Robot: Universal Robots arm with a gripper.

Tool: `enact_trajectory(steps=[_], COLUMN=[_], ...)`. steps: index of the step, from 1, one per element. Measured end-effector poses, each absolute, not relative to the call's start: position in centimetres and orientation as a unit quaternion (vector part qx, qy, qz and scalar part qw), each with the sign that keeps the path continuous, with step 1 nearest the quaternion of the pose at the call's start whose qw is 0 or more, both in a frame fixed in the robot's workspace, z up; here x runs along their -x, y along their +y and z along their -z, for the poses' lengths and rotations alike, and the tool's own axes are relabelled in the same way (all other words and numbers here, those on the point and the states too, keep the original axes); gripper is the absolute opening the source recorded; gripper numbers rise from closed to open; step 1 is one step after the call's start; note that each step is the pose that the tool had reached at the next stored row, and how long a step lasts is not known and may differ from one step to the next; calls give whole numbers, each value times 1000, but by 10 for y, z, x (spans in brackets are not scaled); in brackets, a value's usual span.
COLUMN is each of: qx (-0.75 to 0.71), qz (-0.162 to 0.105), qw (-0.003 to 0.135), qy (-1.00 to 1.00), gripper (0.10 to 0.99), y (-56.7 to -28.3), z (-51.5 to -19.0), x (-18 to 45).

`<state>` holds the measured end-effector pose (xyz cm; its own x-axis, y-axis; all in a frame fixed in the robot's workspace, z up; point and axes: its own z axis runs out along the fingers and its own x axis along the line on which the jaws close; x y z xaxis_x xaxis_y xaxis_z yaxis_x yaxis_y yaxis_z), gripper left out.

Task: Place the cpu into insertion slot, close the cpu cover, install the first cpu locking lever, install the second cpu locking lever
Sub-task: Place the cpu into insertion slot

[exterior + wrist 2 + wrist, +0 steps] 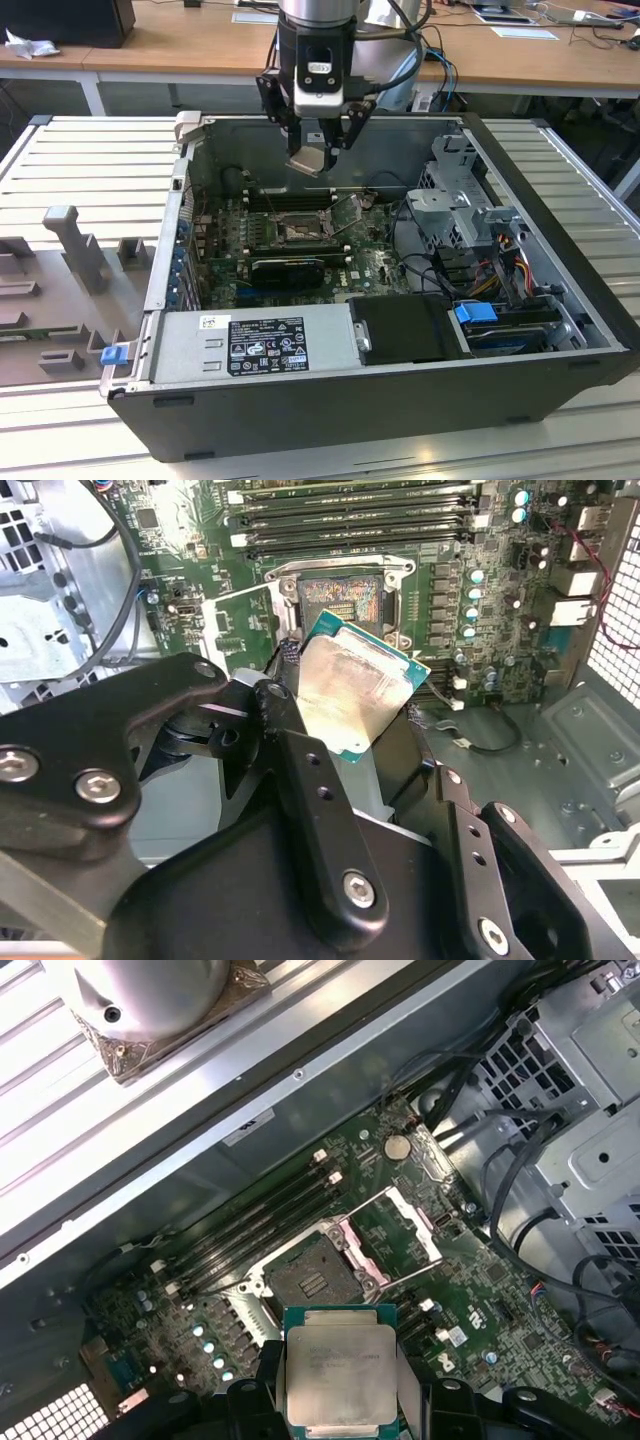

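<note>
My gripper (318, 148) hangs over the open computer case, shut on the cpu (309, 160), a flat silver-topped square chip with a green-tan edge. In both wrist views the cpu (340, 1370) (355, 690) sits between my black fingers (295, 750), tilted a little and well above the board. Below it lies the insertion slot (312, 1280) (338, 598) (297, 232), a silver-framed square socket, bare. The cpu cover (397, 1225) (345, 212) stands swung up beside the socket. I cannot pick out the locking levers among the parts around the socket.
Long memory slots (290, 197) run behind the socket and a black card (288, 268) lies in front. A grey power supply (250, 345) fills the case's near side. A metal drive cage (460, 200) with cables (500, 260) stands at the exterior view's right.
</note>
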<state>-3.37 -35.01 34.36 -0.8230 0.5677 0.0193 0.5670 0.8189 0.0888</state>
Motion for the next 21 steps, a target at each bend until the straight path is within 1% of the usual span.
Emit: enact_trajectory(steps=[21], qx=[-328], qz=[-45], qw=[5], qy=[944], gripper=[533], y=[-350], z=[-340], x=[34])
